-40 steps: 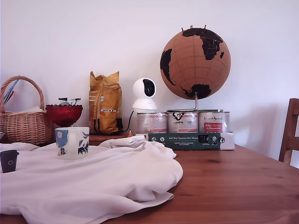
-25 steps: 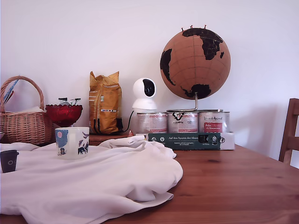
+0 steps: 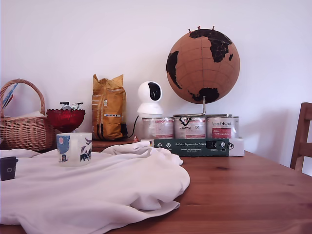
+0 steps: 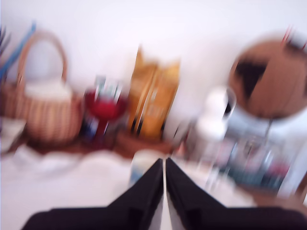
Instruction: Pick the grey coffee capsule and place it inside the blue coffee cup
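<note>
Sitting at the far left edge of the exterior view, on the white cloth (image 3: 97, 187): the grey coffee capsule (image 3: 8, 168), upright, partly cut off by the frame edge, faint ring mark facing the camera. Standing behind it, against the wall: a wicker basket (image 3: 24, 129) with an arched handle. Resting to the capsule's right, well apart from it and also on the cloth: the blue coffee cup (image 3: 74, 148), upright, white with blue patches, a reddish dot and dark bird-like drawings. Sitting behind the cup: a red glass bowl (image 3: 66, 118), with a yellow bag (image 3: 108, 113) just beside it. Continuing rightward along the wall: a small white camera (image 3: 150, 98), then three tins (image 3: 190, 127) in a row behind a dark green box (image 3: 191, 146), and a cork globe (image 3: 203, 66) rising above the tins. Carrying all of it: the wooden table (image 3: 243, 190), bare on the exterior view's right, with part of a wooden chair (image 3: 302, 136) showing at the right edge.

Not appearing in the exterior view at all: the arm. Showing in the heavily blurred wrist view: the end effector (image 4: 164, 167), its two dark fingers pressed nearly together with only a thin pale slit between them, clenched and gripping nothing, pointing toward the back row, with the pale blurred cup just past its tips.
</note>
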### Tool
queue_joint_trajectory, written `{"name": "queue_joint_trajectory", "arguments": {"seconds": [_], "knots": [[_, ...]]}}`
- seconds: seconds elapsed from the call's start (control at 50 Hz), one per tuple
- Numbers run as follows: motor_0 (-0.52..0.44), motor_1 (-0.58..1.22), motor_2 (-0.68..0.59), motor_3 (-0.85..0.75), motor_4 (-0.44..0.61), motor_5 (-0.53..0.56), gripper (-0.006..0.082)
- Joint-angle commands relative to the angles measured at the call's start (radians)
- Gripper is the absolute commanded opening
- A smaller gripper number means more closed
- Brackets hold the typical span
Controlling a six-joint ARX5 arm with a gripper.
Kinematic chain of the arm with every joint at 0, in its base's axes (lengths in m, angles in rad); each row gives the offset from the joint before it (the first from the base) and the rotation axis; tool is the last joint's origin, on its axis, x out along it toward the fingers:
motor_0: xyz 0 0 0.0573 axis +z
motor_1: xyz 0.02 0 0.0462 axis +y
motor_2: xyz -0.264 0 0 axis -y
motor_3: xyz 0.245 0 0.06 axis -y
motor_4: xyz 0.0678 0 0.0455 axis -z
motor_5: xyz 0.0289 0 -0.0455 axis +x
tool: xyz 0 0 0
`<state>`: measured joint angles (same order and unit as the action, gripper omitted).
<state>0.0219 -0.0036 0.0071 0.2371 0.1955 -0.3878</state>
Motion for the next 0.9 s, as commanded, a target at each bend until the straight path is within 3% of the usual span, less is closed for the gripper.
{"name": "queue_joint_trajectory", "arguments": {"seconds": [0.0,0.16,0.4,0.56,0.62,0.76,0.82,0.88], "knots": [[0.001,-0.006,0.01,0.033,-0.016,-0.014,-0.0019],[0.001,0.094,0.053,0.033,-0.029,-0.013,-0.0019],[0.001,0.426,0.081,0.036,0.006,0.007,-0.0019],[0.001,0.664,0.083,0.158,0.028,0.037,0.0005],[0.001,0.751,0.083,0.213,0.027,0.062,0.0112],[0.001,0.937,0.087,0.341,0.025,0.147,0.0496],[0.0,1.005,0.09,0.386,0.026,0.197,0.056],[-0.008,1.069,0.093,0.439,0.023,0.262,0.0563]]}}
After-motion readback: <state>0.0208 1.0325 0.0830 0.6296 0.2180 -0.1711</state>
